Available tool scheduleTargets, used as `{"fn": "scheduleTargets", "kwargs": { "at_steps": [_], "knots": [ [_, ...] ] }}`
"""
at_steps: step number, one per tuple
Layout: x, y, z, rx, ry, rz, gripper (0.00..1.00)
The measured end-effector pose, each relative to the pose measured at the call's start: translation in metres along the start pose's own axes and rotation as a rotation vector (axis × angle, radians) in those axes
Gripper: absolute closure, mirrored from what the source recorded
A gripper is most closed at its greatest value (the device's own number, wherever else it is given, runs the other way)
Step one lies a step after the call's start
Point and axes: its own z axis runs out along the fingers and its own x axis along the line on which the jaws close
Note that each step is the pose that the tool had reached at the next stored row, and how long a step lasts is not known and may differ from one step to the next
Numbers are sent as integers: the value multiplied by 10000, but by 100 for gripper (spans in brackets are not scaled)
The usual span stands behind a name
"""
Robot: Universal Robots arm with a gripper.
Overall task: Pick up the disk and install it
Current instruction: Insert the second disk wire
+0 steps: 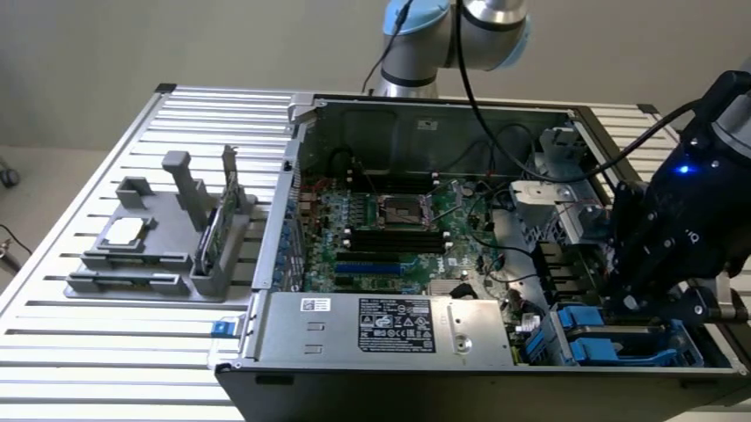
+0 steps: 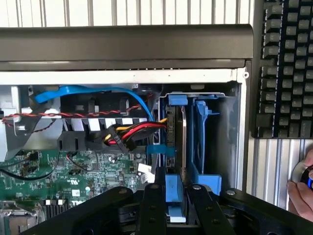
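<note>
The disk (image 2: 182, 139) stands on edge in the drive bay at a corner of the open computer case, its blue carrier frame (image 2: 174, 188) around it and a power plug at its near end. My gripper (image 2: 175, 208) is right over it, open by a small gap, one dark finger (image 2: 152, 208) on each side of the carrier's blue edge. In the exterior view the gripper (image 1: 639, 303) hangs over the blue carriers (image 1: 599, 341) at the case's right front corner.
A second blue carrier (image 2: 203, 137) stands beside the disk. Red, yellow and black wires (image 2: 128, 134) and a blue cable (image 2: 98, 90) run close by. A keyboard (image 2: 283, 68) and a person's hand (image 2: 303, 193) lie outside the case. A grey fixture (image 1: 153, 251) sits at the exterior view's left.
</note>
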Motion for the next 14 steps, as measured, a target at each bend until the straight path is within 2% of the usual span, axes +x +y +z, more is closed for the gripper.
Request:
{"fn": "scheduleTargets", "kwargs": {
  "at_steps": [6, 7, 8, 9, 14],
  "knots": [
    [47, -105, -99, 0, 0, -3, 77],
    [52, -123, -114, 0, 1, -3, 84],
    [56, -138, -120, 0, 1, -3, 84],
    [58, -147, -120, -2, 2, -3, 89],
    [58, -149, -121, -6, 0, -11, 89]
  ]
}}
